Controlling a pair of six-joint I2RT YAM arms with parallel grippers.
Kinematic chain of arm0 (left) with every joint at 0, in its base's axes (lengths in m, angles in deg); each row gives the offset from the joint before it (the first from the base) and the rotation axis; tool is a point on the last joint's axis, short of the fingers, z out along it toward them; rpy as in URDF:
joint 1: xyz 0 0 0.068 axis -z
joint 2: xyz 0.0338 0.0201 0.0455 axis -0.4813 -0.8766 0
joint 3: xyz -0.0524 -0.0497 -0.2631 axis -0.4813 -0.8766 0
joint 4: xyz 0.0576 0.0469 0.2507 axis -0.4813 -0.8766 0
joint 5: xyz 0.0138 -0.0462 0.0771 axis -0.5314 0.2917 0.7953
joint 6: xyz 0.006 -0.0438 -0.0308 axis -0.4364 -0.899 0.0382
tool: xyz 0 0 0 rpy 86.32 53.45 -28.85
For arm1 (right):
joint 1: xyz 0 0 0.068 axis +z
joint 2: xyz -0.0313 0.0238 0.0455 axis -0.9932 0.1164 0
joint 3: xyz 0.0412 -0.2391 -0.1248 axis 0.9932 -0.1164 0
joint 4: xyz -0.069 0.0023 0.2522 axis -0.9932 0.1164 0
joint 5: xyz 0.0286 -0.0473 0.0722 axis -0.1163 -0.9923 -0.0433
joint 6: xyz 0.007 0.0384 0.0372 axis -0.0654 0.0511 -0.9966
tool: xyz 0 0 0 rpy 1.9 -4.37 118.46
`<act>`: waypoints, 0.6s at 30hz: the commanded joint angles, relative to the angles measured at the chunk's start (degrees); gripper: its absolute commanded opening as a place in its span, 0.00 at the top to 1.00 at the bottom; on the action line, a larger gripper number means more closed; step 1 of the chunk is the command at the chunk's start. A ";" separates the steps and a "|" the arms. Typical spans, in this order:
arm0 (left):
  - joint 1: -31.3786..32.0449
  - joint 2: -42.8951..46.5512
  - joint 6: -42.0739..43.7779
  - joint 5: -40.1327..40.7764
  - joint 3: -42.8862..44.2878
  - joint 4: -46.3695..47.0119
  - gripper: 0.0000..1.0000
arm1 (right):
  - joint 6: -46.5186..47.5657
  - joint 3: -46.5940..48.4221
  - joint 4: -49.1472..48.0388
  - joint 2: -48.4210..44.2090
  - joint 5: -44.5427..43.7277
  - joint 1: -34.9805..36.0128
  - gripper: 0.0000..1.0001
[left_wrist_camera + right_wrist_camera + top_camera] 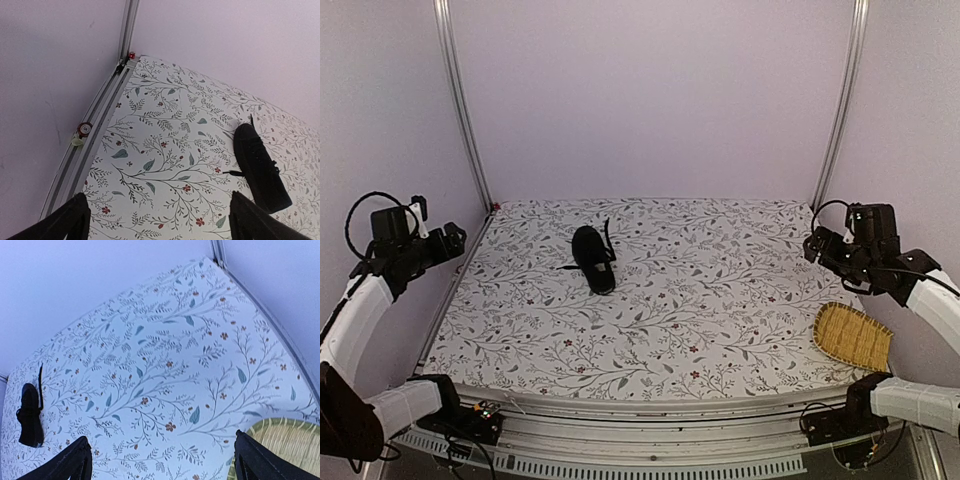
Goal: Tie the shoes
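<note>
Woven bamboo tray (853, 335) sits at the floral-cloth table (720, 300) near-right corner. All-black lace-up shoe (593, 258) lies left of centre, toward the far edge, well apart from left pincer (455, 240) and right pincer (812, 245). Both have fingers spread, holding nothing.

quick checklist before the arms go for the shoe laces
1. Shoe on the table, apart from both arms: ok.
2. Laces loose, ends lying out beside the shoe: ok.
3. Left end effector open and empty: ok.
4. Right end effector open and empty: ok.
5. Basket at the near right edge, away from the shoe: ok.
6. Laces already crossed or knotted: cannot tell.
</note>
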 commanded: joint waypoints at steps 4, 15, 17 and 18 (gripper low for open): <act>1.02 -2.16 -5.23 -0.92 0.10 -0.88 0.03 | 15.50 -1.55 -12.08 -4.33 8.94 -1.49 0.01; 41.42 -13.52 -29.60 13.92 5.32 4.83 0.03 | 8.42 -1.24 -11.32 -1.20 9.99 -1.49 0.01; 48.46 -20.50 -31.19 18.09 9.96 4.44 0.03 | 7.20 -1.19 -10.42 -0.53 11.37 -1.42 0.01; 51.02 -24.17 -31.83 18.97 12.38 4.19 0.03 | 6.36 -1.16 -9.97 0.03 12.19 -1.43 0.01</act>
